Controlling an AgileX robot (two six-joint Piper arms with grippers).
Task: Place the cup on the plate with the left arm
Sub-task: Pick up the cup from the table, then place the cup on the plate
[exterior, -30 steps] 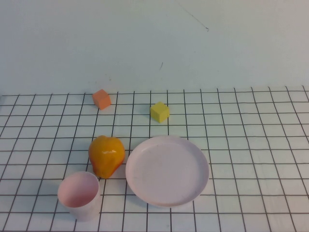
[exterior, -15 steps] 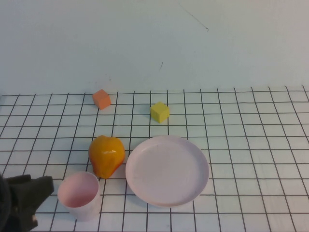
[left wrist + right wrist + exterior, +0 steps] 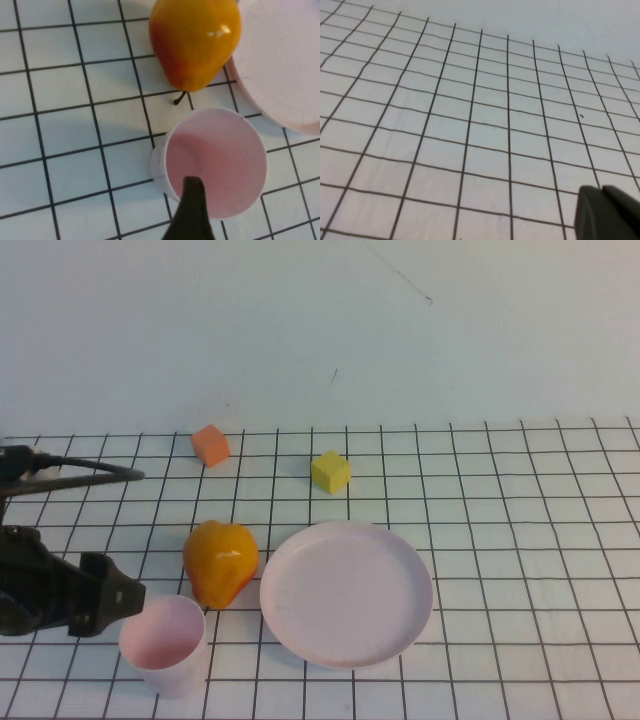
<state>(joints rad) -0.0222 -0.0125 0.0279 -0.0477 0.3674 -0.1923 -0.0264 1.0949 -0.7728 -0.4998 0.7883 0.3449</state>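
The pale pink cup [image 3: 165, 644] stands upright at the front left, just left of the pale pink plate [image 3: 346, 592]. My left gripper [image 3: 112, 598] reaches in from the left edge and hangs over the cup's left rim. In the left wrist view one dark fingertip [image 3: 192, 189] lies over the cup's open mouth [image 3: 220, 157]; the other finger is out of frame, so the jaws stand wide apart. The plate's edge [image 3: 285, 65] shows there too. My right gripper [image 3: 602, 192] shows only in its wrist view, fingers together over bare grid.
An orange pear-shaped fruit [image 3: 220, 562] lies between the cup and the plate, close to both. An orange cube [image 3: 211, 445] and a yellow cube [image 3: 331, 471] sit farther back. A black cable [image 3: 80, 476] trails at the left edge.
My left arm has come in from the lower left edge and moved forward and right, until its finger reaches over the cup's rim. Cup, plate and fruit have not moved.
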